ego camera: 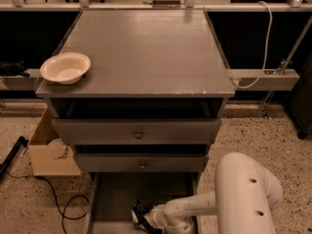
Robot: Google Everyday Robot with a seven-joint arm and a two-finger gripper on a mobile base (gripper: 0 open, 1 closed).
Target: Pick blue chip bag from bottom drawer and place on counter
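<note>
The blue chip bag (139, 212) is a small dark crinkled bag lying on the floor of the open bottom drawer (114, 199), near its front middle. My gripper (146, 219) reaches into the drawer from the right on a white arm and sits right against the bag, partly covering it. The counter (146, 52) is the wide grey top of the cabinet, well above the gripper.
A white bowl (65, 68) stands on the counter's left front corner. Two upper drawers with round knobs (139, 134) overhang the bottom drawer. A cardboard box (48, 150) and a black cable (58, 206) lie on the floor to the left. My white arm's bulky link (246, 194) is at lower right.
</note>
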